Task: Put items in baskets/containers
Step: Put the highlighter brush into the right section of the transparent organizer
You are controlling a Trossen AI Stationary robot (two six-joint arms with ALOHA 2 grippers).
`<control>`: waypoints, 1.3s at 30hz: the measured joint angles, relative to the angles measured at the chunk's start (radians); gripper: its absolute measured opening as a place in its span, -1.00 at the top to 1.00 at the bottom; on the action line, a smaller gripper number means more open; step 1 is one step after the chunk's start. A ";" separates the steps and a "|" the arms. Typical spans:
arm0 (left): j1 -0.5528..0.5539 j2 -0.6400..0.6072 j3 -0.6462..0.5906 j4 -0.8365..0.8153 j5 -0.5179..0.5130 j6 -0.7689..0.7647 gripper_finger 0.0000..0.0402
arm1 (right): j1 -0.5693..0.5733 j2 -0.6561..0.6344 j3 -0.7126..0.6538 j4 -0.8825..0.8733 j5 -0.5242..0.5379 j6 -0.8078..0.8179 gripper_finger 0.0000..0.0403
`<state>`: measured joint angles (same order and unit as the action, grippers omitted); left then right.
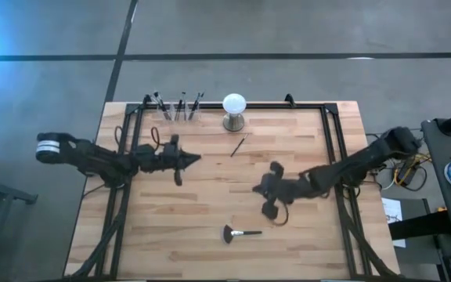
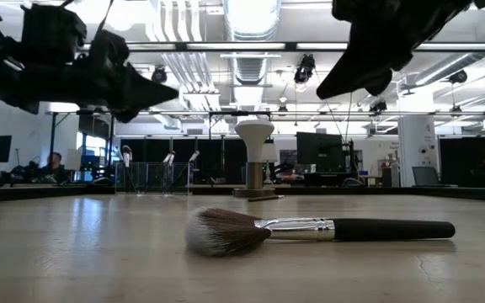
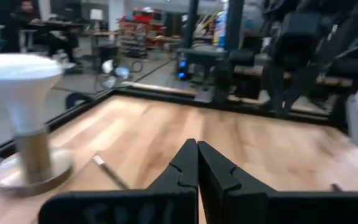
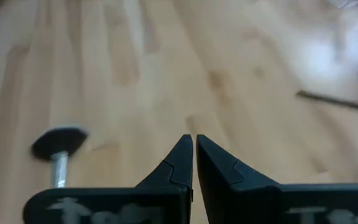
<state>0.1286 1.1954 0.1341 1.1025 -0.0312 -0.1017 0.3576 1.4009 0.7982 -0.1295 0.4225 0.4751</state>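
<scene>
fan brush [image 1: 236,233] lies flat, lower centre: grey-tipped bristles, silver ferrule, black handle. slim brush [image 1: 238,146] mid-table. left gripper [image 1: 195,159] and right gripper [image 1: 258,188] closed, empty.

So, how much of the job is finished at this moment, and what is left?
Mostly done: several brushes stand in the clear cups. Nothing is in hand: the left gripper and right gripper are both shut and empty above the table. Left: the slim brush near the white globe, and the fan brush.
</scene>
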 joint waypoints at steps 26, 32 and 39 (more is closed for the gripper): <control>-0.141 0.003 -0.002 -0.005 -0.054 -0.055 1.00 | 0.205 0.650 0.608 -0.563 -0.277 0.270 0.36; -0.144 0.003 -0.002 -0.010 -0.065 -0.090 1.00 | 0.206 0.676 0.607 -0.556 -0.290 0.277 0.52; -0.145 0.003 -0.002 -0.012 -0.101 -0.180 1.00 | 0.205 0.674 0.606 -0.546 -0.290 0.276 0.86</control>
<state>-0.0162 1.1988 0.1326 1.0905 -0.1326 -0.2818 0.5629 2.0748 1.4038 -0.6758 0.1322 0.7513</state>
